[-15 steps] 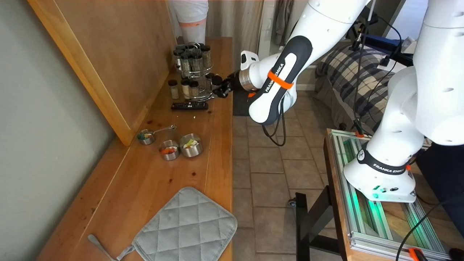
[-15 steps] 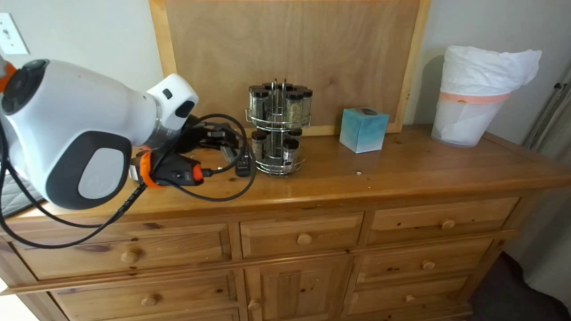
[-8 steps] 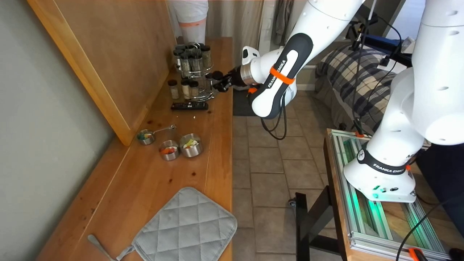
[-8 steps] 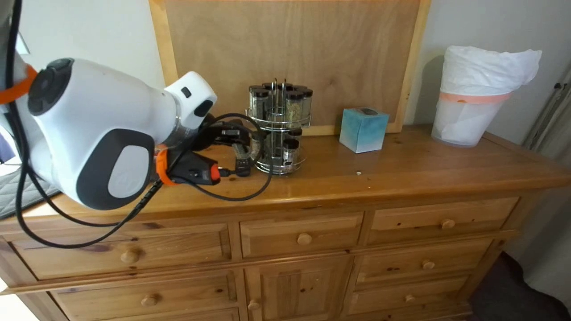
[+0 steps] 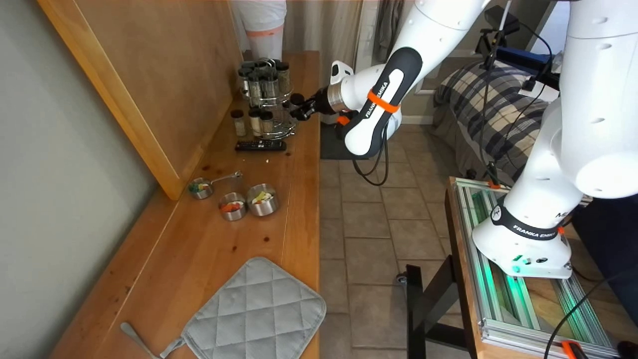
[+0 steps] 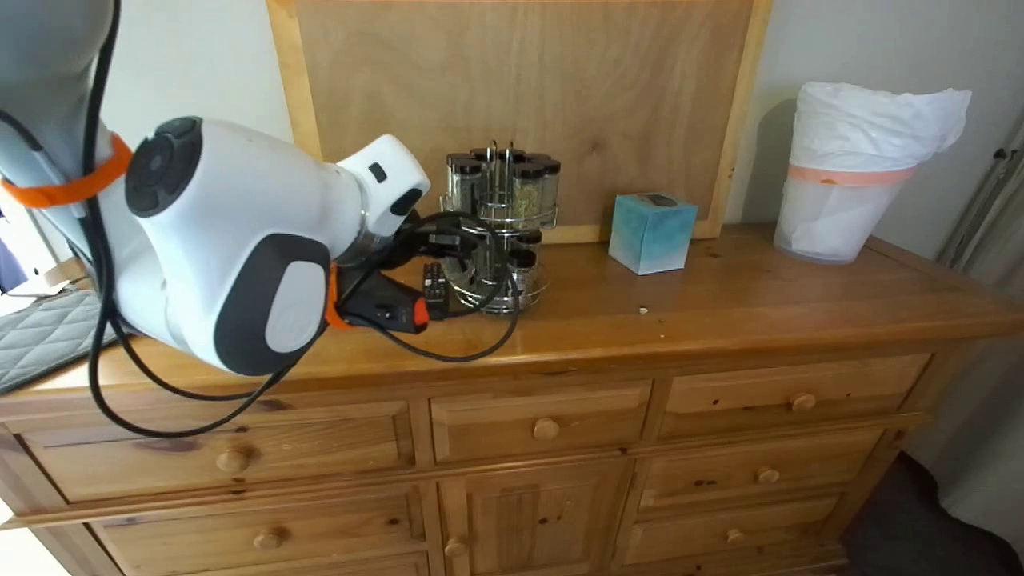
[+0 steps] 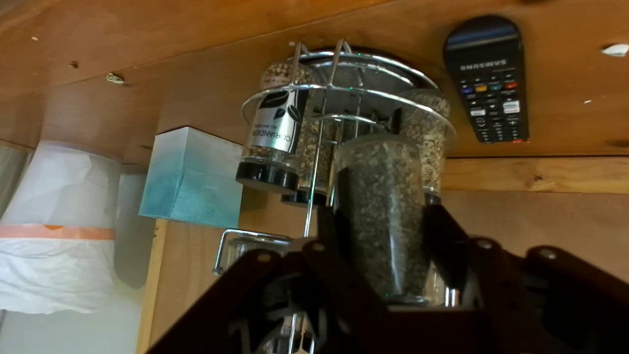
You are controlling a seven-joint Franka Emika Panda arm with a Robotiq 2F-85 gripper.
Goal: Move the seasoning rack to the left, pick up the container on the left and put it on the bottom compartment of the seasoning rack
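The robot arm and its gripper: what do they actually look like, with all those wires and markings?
The arm is smooth white with rounded segments, black panels, a black base collar and FRANKA EMIKA lettering. An orange strap wraps it, a silvery ring sits near its end, and black cables hang in loops. The gripper is black, with jointed fingers bearing small round metal pins.

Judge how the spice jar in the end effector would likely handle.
The spice jar looks cylindrical, so it could roll if laid down. Its shiny, smooth wall might slip. Its contents look dry and coarse, so probably light.
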